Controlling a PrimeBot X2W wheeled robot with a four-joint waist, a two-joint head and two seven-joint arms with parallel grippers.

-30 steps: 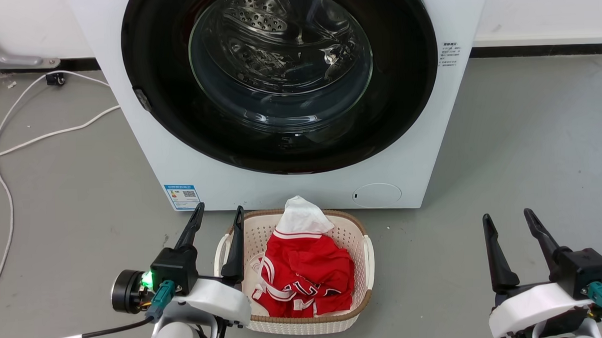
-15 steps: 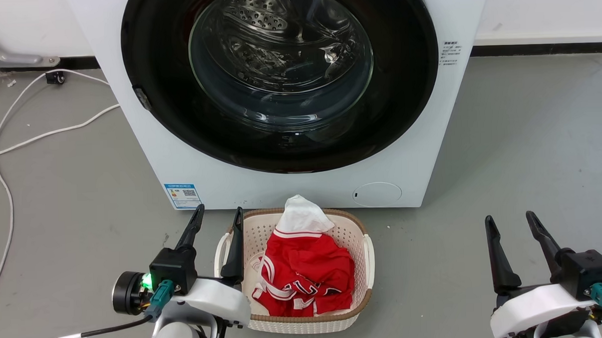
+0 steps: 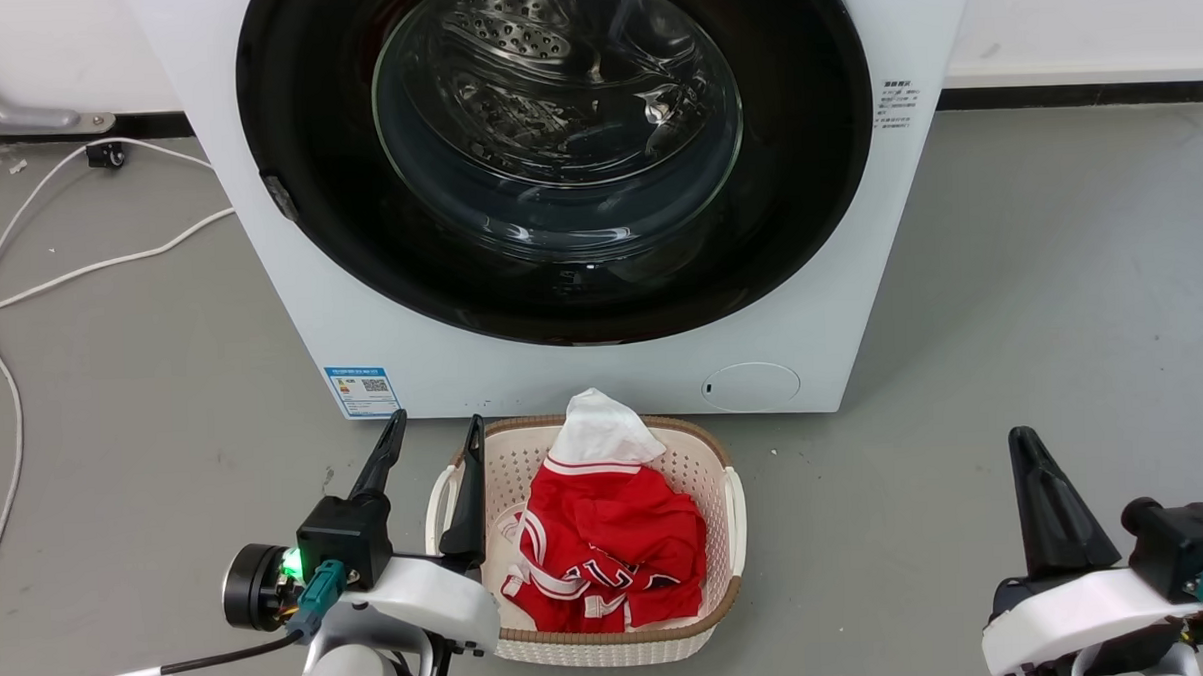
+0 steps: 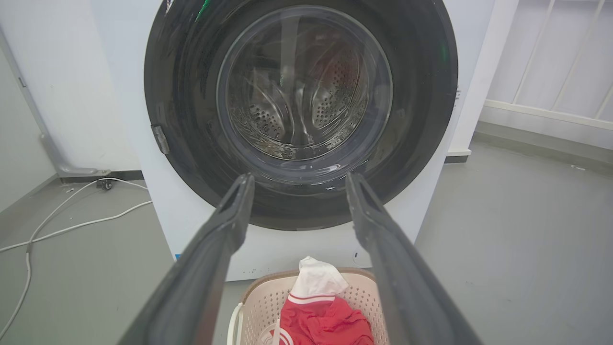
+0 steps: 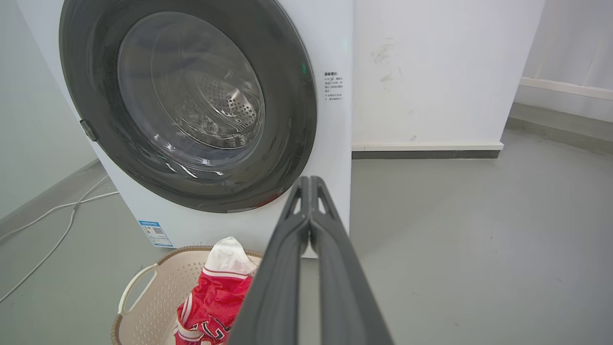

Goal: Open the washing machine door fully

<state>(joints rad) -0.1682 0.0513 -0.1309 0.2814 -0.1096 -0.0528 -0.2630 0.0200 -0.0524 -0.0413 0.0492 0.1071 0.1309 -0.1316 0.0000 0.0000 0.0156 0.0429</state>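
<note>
Your right gripper (image 3: 1023,441) has closed. One second and half a second ago its two fingers (image 5: 287,268) stood apart; now they are pressed together, tips meeting. In the head view it also sits slightly further right and lower. The head camera has shifted a touch.

Head: above, looking down on door (image 3: 806,171) and basket (image 3: 612,650).
Left wrist: low, facing door squarely.
Right wrist: low, right of door, angled leftward.
Shared: door, basket.
</note>
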